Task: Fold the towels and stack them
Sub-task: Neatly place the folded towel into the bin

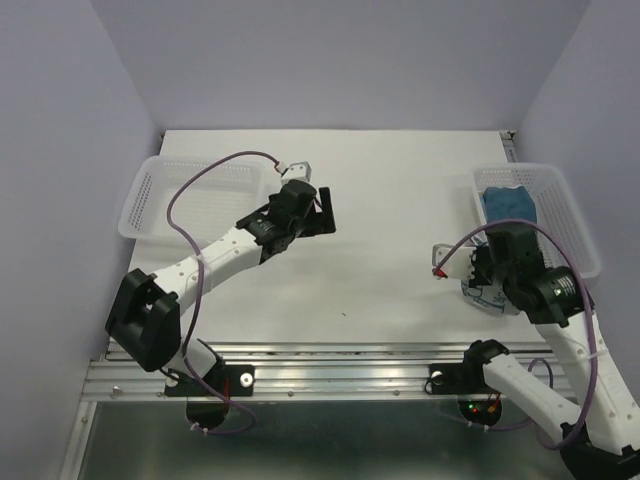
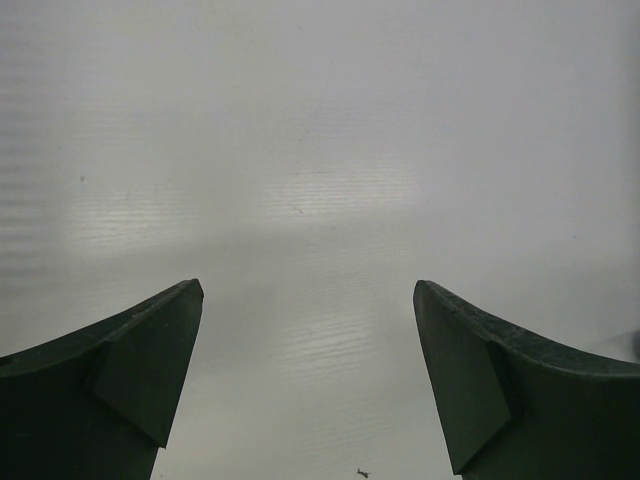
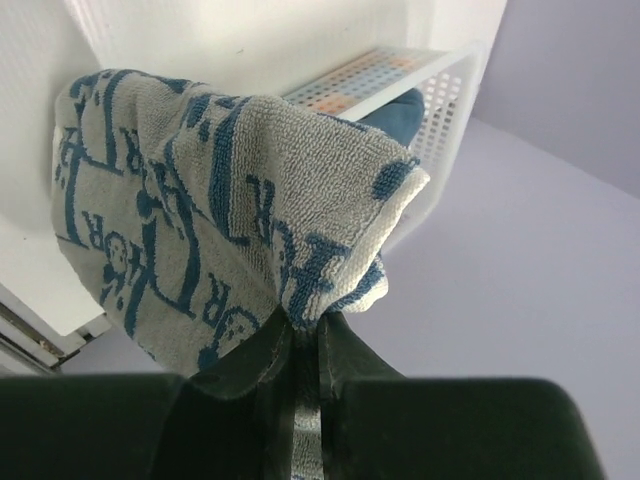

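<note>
- the right basket [image 1: 560,215], white perforated plastic, sits at the far right of the table [image 1: 400,190], close against the right wall.
- a dark blue towel [image 1: 507,203] lies inside it, bunched at the basket's far-left end. in the right wrist view a patch of the same blue shows over the rim. spots of orange and blue also show through the perforated side, too unclear to say what they belong to.
- the left basket [image 1: 190,195], of the same kind, sits at the far left of the table, well apart from the right one. the left arm's purple cable arcs above it.
- the white towel with blue pattern [image 3: 200,200] is outside both baskets, held up just beside the near-left corner of the right basket. it hangs in a loose fold, with blue lettering and figures on its looped surface.
- the right gripper [image 3: 305,335] has its jaws pinched narrow on the upper end of that towel, with the cloth caught between the fingers.
- the left gripper [image 2: 308,300] has its jaws spread wide, with only bare table showing between the fingers. it hangs over the middle of the table, near the right end of the left basket.
</note>
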`<act>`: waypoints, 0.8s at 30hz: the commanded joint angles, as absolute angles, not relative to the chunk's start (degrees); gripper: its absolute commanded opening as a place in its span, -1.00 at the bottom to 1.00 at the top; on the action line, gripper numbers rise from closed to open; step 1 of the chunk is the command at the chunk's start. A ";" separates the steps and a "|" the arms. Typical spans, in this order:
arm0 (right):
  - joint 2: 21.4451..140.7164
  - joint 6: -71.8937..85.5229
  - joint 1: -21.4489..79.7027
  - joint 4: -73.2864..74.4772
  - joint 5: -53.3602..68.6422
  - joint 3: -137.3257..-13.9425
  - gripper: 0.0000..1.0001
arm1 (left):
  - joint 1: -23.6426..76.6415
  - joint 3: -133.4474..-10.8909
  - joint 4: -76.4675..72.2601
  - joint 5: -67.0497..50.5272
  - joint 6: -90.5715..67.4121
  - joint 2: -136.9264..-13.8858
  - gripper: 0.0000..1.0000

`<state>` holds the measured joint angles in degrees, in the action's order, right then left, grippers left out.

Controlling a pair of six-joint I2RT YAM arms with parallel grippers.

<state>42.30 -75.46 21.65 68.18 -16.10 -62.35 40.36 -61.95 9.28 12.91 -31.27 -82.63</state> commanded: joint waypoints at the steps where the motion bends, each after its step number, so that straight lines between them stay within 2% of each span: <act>1: 44.73 -83.67 19.17 62.06 -19.95 -57.93 -0.99 | 39.64 -64.68 7.65 12.22 -29.97 -84.02 0.98; 10: 51.67 -85.60 7.22 53.45 -19.52 -58.01 -0.99 | 38.06 -66.18 7.65 10.81 -28.48 -86.66 0.98; 14: 56.15 -90.77 -4.70 43.82 -17.06 -57.75 -0.99 | 36.22 -66.18 7.30 9.76 -27.60 -87.19 0.97; 18: 59.84 -94.47 -12.11 35.97 -8.65 -57.74 -0.99 | 34.55 -65.92 7.29 8.70 -27.07 -87.54 0.98; 24: 63.37 -94.48 -15.12 25.34 -2.99 -55.91 -0.99 | 32.44 -65.13 6.86 7.47 -26.98 -87.63 0.97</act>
<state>62.78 -86.89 -14.06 38.09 -9.08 -57.60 33.58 -63.48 8.69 8.49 -28.29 -87.96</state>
